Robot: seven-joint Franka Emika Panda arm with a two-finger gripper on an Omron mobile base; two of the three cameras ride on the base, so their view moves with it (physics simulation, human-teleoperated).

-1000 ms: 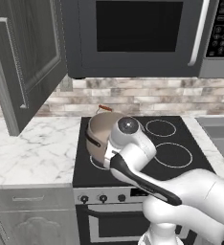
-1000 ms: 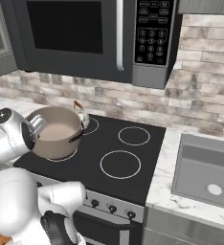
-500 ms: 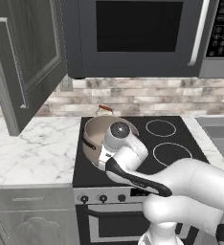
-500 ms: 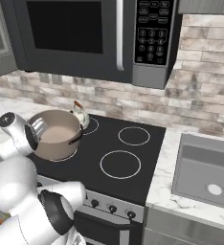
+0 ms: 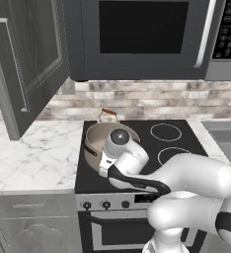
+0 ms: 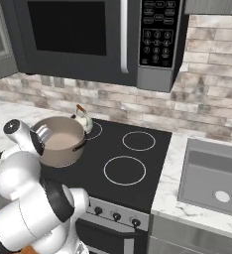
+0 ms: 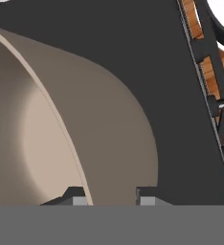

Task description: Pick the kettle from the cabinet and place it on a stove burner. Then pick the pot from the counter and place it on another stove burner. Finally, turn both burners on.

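The taupe pot (image 5: 94, 144) (image 6: 63, 144) sits on the front left stove burner of the black cooktop (image 6: 152, 158). Its wall (image 7: 99, 119) runs between my two fingertips, one inside the rim and one outside. My gripper (image 7: 111, 198) is open around the pot's near rim. Right behind the pot, on the back left burner, stands the small cream kettle (image 5: 107, 116) (image 6: 83, 122), upright and apart from my hand. The two right burners (image 5: 166, 132) (image 6: 124, 170) are bare. The cabinet door (image 5: 28, 54) hangs open at the upper left.
A black microwave (image 5: 147, 34) hangs low over the stove. Stove knobs (image 5: 106, 204) line the front panel. White marble counter (image 5: 28, 153) lies left of the stove, and a sink (image 6: 212, 173) is sunk into the counter on the right. My own arm crosses the stove's front.
My arm's elbow has swung up and to the left in front of the stove. The kettle has stayed where it was, but the pot has come down onto the burner.
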